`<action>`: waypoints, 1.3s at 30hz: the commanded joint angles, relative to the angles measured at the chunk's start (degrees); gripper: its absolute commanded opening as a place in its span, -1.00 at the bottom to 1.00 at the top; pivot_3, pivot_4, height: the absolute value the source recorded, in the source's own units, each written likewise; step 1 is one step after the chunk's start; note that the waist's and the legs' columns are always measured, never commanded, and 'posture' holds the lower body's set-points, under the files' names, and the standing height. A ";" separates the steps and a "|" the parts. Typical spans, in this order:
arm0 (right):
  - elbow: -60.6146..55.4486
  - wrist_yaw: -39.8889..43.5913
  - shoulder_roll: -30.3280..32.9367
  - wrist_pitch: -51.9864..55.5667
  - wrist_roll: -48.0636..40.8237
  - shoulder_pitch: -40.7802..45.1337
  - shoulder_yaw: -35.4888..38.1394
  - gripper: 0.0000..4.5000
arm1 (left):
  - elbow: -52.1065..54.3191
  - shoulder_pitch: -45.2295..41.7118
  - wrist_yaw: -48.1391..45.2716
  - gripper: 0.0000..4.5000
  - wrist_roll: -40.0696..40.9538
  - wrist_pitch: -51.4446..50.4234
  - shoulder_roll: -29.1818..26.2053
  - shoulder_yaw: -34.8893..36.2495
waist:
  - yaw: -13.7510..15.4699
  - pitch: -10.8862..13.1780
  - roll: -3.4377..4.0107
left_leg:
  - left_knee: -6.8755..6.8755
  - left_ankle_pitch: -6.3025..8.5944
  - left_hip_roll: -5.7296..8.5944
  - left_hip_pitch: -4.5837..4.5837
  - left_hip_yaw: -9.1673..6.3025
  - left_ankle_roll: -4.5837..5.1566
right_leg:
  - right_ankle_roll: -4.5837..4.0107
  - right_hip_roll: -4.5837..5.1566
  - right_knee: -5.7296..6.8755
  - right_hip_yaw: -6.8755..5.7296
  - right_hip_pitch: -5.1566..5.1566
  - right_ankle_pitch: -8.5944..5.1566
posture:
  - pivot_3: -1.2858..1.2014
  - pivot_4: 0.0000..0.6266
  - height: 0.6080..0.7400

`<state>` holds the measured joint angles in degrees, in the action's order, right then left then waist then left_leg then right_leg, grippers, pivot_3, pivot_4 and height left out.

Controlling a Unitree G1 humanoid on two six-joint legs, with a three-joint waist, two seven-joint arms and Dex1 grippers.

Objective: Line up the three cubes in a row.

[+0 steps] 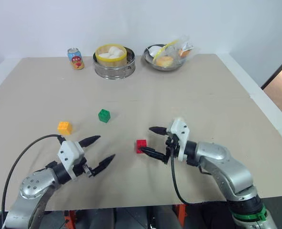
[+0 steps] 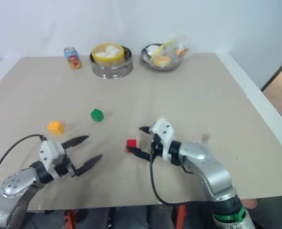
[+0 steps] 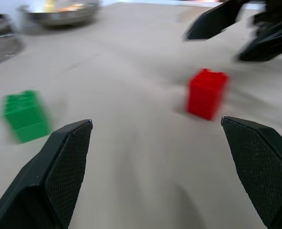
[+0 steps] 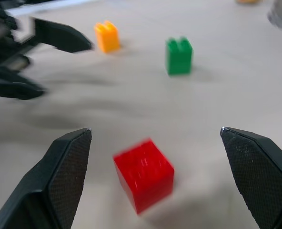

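Three studded cubes lie on the tan table: the red cube point(image 1: 141, 145) near the middle front, the green cube point(image 1: 104, 115) behind it to the left, and the yellow-orange cube point(image 1: 64, 127) further left. My right gripper point(image 1: 154, 141) hovers open just right of the red cube, which rests free on the table between and ahead of its fingers point(image 4: 143, 174). At the front left my left gripper point(image 1: 97, 151) is open and holds nothing, pointing toward the red cube point(image 3: 206, 93), with the green cube point(image 3: 25, 116) off to one side.
Along the far edge stand a soda can point(image 1: 75, 58), a metal steamer with white buns point(image 1: 114, 61) and a metal bowl of food point(image 1: 166, 57). The table's right edge point(image 1: 255, 95) drops off beside my right arm.
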<state>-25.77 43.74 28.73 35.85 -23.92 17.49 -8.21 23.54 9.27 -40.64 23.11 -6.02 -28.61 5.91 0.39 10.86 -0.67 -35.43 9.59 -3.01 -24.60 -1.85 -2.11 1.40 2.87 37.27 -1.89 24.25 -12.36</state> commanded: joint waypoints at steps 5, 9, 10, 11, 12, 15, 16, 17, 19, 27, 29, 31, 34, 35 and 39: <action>-1.33 4.26 0.67 1.60 -2.82 7.00 -2.60 0.99 | -5.00 -6.25 10.05 1.00 -4.33 -3.41 2.52 2.17 | 0.00 -0.01 -0.02 | -0.03 0.00 0.00 -0.02 0.01 0.01 | 0.02 -0.01 0.00 0.02 0.00 0.05 | 0.03 -0.52 1.00; -0.06 6.61 0.25 1.69 -3.68 9.69 -4.00 0.99 | -6.70 -9.60 13.85 1.00 -6.33 -5.83 4.38 0.94 | 0.00 -0.03 -0.11 | -0.02 0.00 0.00 -0.06 0.02 0.01 | 0.02 -0.03 0.00 0.03 0.02 0.05 | 0.03 -0.52 1.00; 0.14 7.15 0.31 1.64 -3.72 10.09 -4.31 0.99 | -7.02 -10.30 14.37 1.00 -6.64 -6.19 4.75 0.65 | 0.01 -0.03 -0.11 | -0.02 0.00 0.00 -0.05 0.02 0.01 | 0.02 -0.04 0.00 0.04 0.01 0.05 | 0.03 -0.52 1.00; 0.55 7.84 0.31 1.22 -3.57 10.63 -4.73 0.99 | -8.07 -11.88 16.04 1.00 -7.53 -7.13 5.55 0.24 | 0.01 -0.03 -0.13 | -0.02 0.00 0.00 -0.05 0.02 0.01 | 0.03 -0.04 0.00 0.04 0.01 0.05 | 0.03 -0.52 1.00; 0.90 8.38 0.35 0.75 -3.38 11.09 -5.09 0.99 | -8.85 -13.21 17.46 1.00 -8.25 -8.30 6.26 -0.07 | 0.01 -0.03 -0.13 | -0.03 0.00 0.00 -0.04 0.02 0.01 | 0.04 -0.04 0.00 0.04 -0.01 0.06 | 0.03 -0.52 1.00; 1.88 9.23 0.18 -0.37 -2.74 12.37 -5.65 0.99 | -10.35 -15.81 19.35 1.00 -9.51 -10.81 7.43 -1.01 | 0.01 -0.05 -0.18 | -0.09 -0.02 0.01 -0.04 0.00 0.02 | 0.08 -0.06 0.00 0.04 -0.04 0.14 | 0.03 -0.52 1.00; 2.34 9.35 -0.08 -0.51 -2.73 12.88 -5.62 0.99 | -10.85 -16.38 19.49 1.00 -9.73 -11.09 7.74 -1.32 | 0.00 -0.06 -0.20 | -0.11 -0.02 0.01 -0.04 0.01 0.02 | 0.09 -0.06 0.00 0.06 -0.04 0.15 | 0.03 -0.52 1.00; 2.86 9.34 -0.45 -0.31 -2.92 13.52 -5.49 0.99 | -11.62 -16.90 19.71 1.00 -10.07 -11.07 8.13 -1.60 | -0.06 -0.06 -0.20 | -0.12 -0.02 0.01 -0.03 0.02 0.02 | 0.09 -0.06 0.00 0.07 -0.05 0.15 | 0.03 -0.52 1.00; 3.55 9.38 -0.88 -0.39 -2.99 14.40 -5.43 0.99 | -13.08 -17.67 19.88 1.00 -10.66 -11.43 8.49 -2.19 | -0.12 -0.06 -0.21 | -0.12 -0.02 0.00 -0.02 0.07 0.02 | 0.09 -0.09 0.00 0.14 -0.02 0.19 | 0.03 -0.52 1.00; 4.18 7.84 -2.77 -1.49 -1.53 15.00 -5.79 0.99 | -18.96 -20.40 17.18 1.00 -11.67 -8.71 7.94 -2.98 | -0.02 -0.06 -0.21 | -0.10 -0.02 -0.02 -0.03 0.05 0.02 | 0.07 -0.14 0.00 0.15 -0.02 0.20 | 0.03 -0.52 1.00; 4.18 7.43 -3.09 -1.46 -1.23 14.97 -5.65 0.99 | -20.93 -21.65 16.20 1.00 -11.93 -7.56 7.70 -2.92 | -0.02 -0.06 -0.22 | -0.11 -0.02 -0.02 -0.02 0.05 0.01 | 0.07 -0.14 0.00 0.16 -0.01 0.21 | 0.03 -0.52 1.00; 4.13 6.94 -3.15 -1.63 -0.86 14.85 -5.54 0.99 | -23.09 -23.49 15.76 1.00 -12.11 -7.00 7.66 -2.70 | 0.00 -0.06 -0.22 | -0.11 -0.02 -0.03 -0.02 0.05 0.02 | 0.06 -0.15 0.00 0.15 -0.02 0.22 | 0.03 -0.52 1.00; 3.92 6.46 -3.27 -1.55 -0.67 14.65 -5.36 0.99 | -25.34 -25.49 14.99 1.00 -12.09 -6.11 7.79 -2.68 | -0.01 -0.06 -0.22 | -0.12 -0.04 -0.02 -0.02 0.04 0.02 | 0.06 -0.15 0.00 0.15 -0.02 0.26 | 0.03 -0.52 1.00; 3.91 6.30 -3.31 -1.53 -0.58 14.64 -5.30 0.99 | -26.00 -26.13 14.95 1.00 -12.14 -5.89 7.93 -2.71 | -0.01 -0.06 -0.22 | -0.12 -0.04 -0.02 -0.02 0.07 0.02 | 0.07 -0.13 0.00 0.17 -0.02 0.27 | 0.03 -0.52 1.00; 3.78 5.80 -3.25 -1.68 -0.38 14.54 -5.25 0.99 | -28.16 -28.28 14.83 1.00 -12.53 -5.14 8.53 -3.31 | 0.00 -0.06 -0.22 | -0.11 -0.04 -0.02 -0.03 0.06 0.02 | 0.08 -0.15 0.00 0.18 -0.01 0.27 | 0.03 -0.52 1.00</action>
<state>-20.59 49.71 25.76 35.08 -24.27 31.53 -13.77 -5.06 -17.88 -25.55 11.03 -12.62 -20.05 2.49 0.38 10.81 -0.90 -35.54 9.55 -3.03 -24.62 -1.79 -2.09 1.50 2.72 37.26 -1.71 24.23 -12.09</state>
